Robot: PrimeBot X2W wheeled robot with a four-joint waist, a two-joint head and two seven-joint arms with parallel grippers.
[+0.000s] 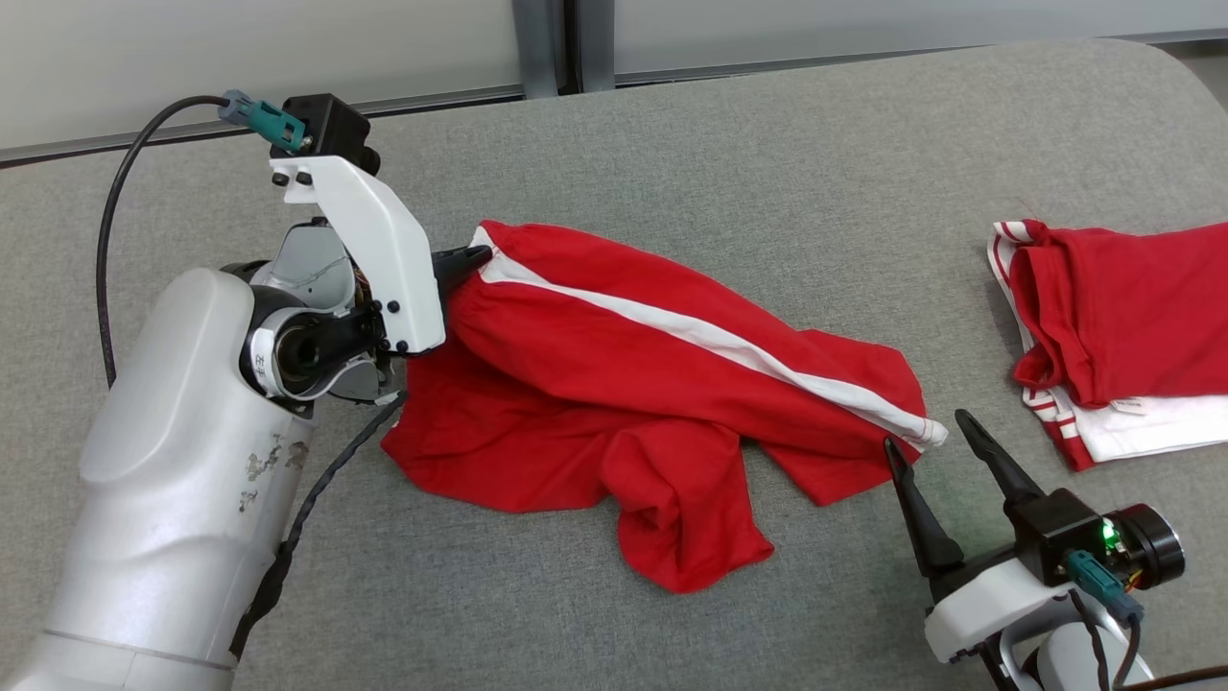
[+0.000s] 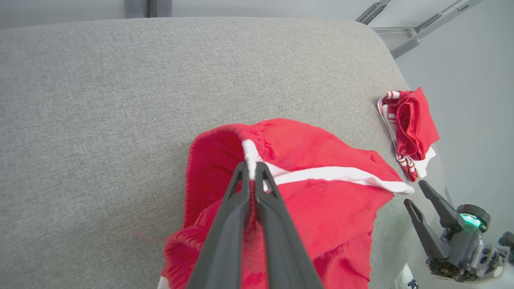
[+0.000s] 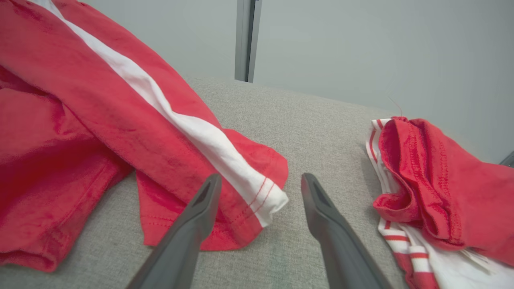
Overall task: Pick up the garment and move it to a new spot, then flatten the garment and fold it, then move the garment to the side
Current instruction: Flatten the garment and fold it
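The red garment [image 1: 624, 365] lies crumpled in the middle of the grey cloth-covered counter [image 1: 767, 144]. It is bunched and partly folded over itself. A white stripe [image 1: 710, 338] runs along its upper fold, from the far left corner down to a hem at the near right.

The left pincer [image 1: 475, 257] comes in from the left, and its two dark fingers are pressed together on the garment's far left corner, right at the top end of the white stripe. In the left wrist view, the left pincer [image 2: 251, 166] has a pinch of white and red cloth caught between its tips, and the red fabric bulges up on both sides of the fingers. A black cable [image 1: 110, 240] loops from that wrist out over the counter.

The right pincer [image 1: 926, 429] is at the near right with its fingers spread wide and nothing between them. Its tips sit just beside the stripe's hem end. In the right wrist view, the left-hand finger [image 3: 192, 224] overlaps the red hem, while the other finger stands over bare counter. I cannot tell whether either finger touches the cloth.

A second garment [image 1: 1122, 307], red with red-and-white striped trim and a white part, lies folded at the right edge of the counter. It is well apart from the first. A pale wall [image 1: 240, 58] rises behind the counter.
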